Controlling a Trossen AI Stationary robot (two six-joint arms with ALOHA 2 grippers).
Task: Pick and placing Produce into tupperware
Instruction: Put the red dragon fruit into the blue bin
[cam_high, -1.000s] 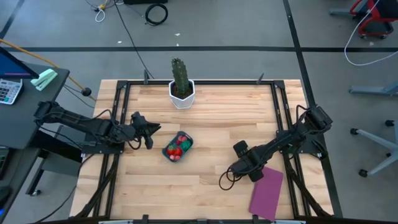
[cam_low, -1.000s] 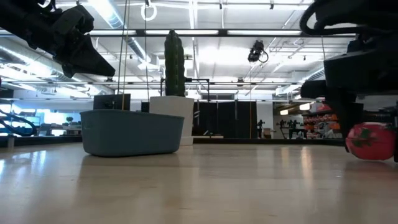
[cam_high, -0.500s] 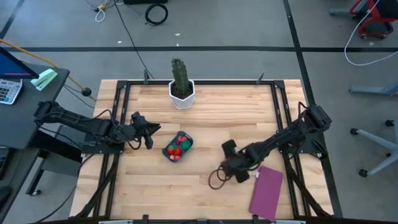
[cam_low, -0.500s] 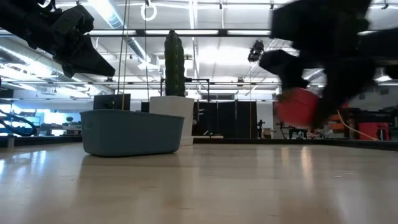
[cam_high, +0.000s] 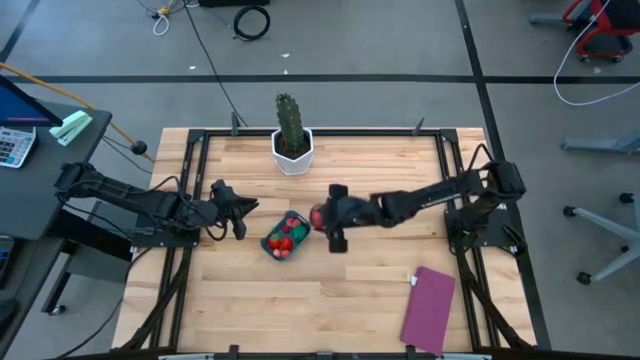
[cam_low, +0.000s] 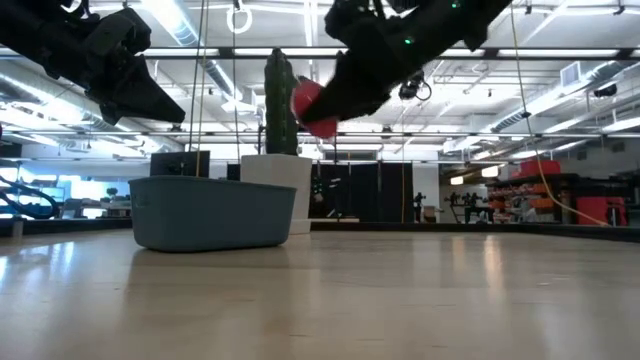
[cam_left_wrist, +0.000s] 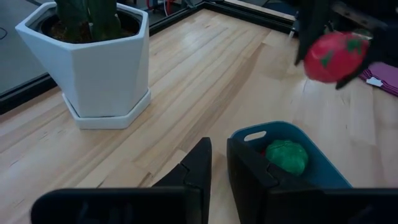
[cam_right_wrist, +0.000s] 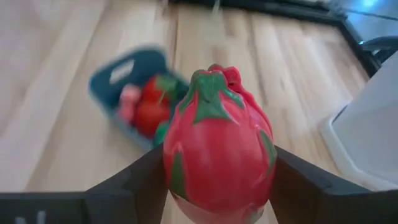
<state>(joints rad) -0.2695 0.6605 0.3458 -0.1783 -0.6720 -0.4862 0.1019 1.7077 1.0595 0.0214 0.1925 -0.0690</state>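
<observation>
The teal container (cam_high: 285, 236) stands near the table's middle, left of centre, with red, pink and green toy produce inside. It also shows in the low view (cam_low: 212, 212) and in both wrist views (cam_left_wrist: 311, 163) (cam_right_wrist: 127, 70). My right gripper (cam_high: 326, 217) is shut on a red toy fruit with green leaves (cam_right_wrist: 217, 143), in the air just right of the container. The fruit also shows in the low view (cam_low: 314, 108) and the left wrist view (cam_left_wrist: 336, 56). My left gripper (cam_high: 245, 212) is shut and empty, in the air left of the container. My right gripper pinches the red fruit by its two opposite sides (cam_right_wrist: 174, 168) between its two fingers. The fingers come slanting down from the table's right side. The fruit's green leafy end points away from the wrist. The fruit is lifted clear of the table, higher than the container's rim.
A tall green cactus in a white hexagonal pot (cam_high: 292, 140) stands at the table's far edge behind the container. A flat purple rectangle (cam_high: 428, 308) lies at the near right. Bare wood lies between them.
My right gripper has carried the red fruit from beside the purple rectangle at the near right, up off the table and toward the table's left and far side. It now hangs beside the container. My left gripper has kept still.
</observation>
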